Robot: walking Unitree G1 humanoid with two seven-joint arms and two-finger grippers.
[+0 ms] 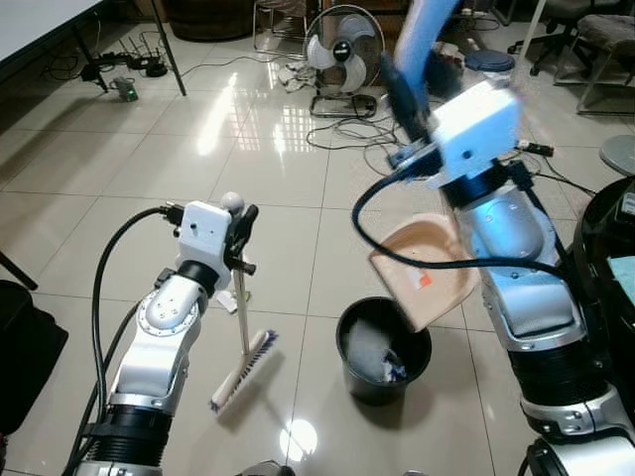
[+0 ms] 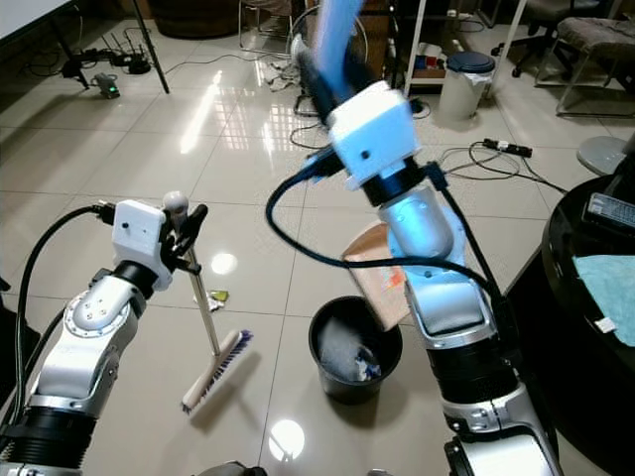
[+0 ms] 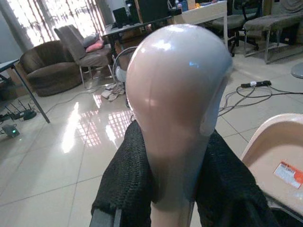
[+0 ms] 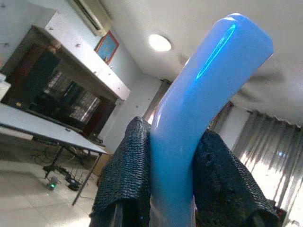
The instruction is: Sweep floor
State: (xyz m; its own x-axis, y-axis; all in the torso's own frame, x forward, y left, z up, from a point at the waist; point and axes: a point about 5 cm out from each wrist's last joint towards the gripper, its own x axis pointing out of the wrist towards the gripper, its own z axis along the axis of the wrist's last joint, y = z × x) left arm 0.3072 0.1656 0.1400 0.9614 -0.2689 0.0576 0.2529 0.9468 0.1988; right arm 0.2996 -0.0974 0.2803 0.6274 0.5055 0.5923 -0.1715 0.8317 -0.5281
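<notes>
My left gripper (image 1: 241, 236) is shut on a beige broom handle (image 3: 175, 109) just below its rounded knob. The stick stands nearly upright and its brush head (image 1: 244, 371) rests on the tiled floor. My right gripper (image 1: 403, 94) is raised high and shut on the blue handle (image 4: 199, 118) of a beige dustpan (image 1: 422, 270). The pan hangs tilted, its mouth over the rim of a black bin (image 1: 382, 349) that holds some grey and white rubbish. The bin stands just right of the brush head.
A floor fan (image 1: 342, 50) and loose cables lie ahead. A white pedal bin (image 2: 464, 84) stands at the back right, a dark round table (image 2: 595, 248) close on my right, a black bag (image 1: 20, 357) on my left. A small scrap (image 2: 216, 296) lies near the broom.
</notes>
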